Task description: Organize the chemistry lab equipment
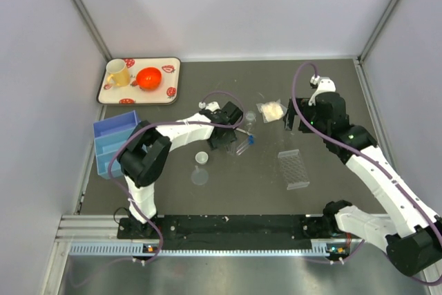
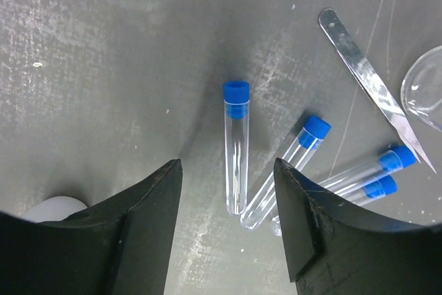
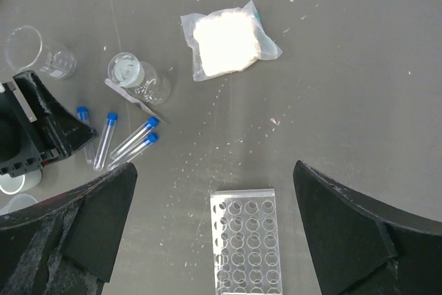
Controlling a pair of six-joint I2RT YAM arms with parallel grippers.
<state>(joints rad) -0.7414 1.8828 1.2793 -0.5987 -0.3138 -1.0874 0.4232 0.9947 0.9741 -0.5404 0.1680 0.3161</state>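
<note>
Several blue-capped tubes [image 2: 236,150] lie loose on the dark table, also visible from above [image 1: 245,143] and in the right wrist view [image 3: 131,139]. My left gripper [image 2: 228,165] is open and empty just above them, with the bottom end of one tube between its jaws; from above it shows at centre [image 1: 224,132]. Metal tweezers lie beside the tubes. The gridded clear rack [image 3: 246,246] lies flat under my open, empty right gripper [image 3: 214,169]; from above the rack [image 1: 295,168] is nearer than that gripper [image 1: 297,124]. A funnel [image 1: 202,159] and a round cup [image 1: 199,177] sit to the near left.
A white packet [image 3: 228,41] lies beyond the rack. A clear beaker [image 3: 41,53] and a small jar [image 3: 135,77] stand near the tubes. Blue bins [image 1: 114,141] sit at the left edge. A patterned tray [image 1: 173,67] at back left holds a yellow mug [image 1: 119,74] and an orange-red bowl [image 1: 148,77].
</note>
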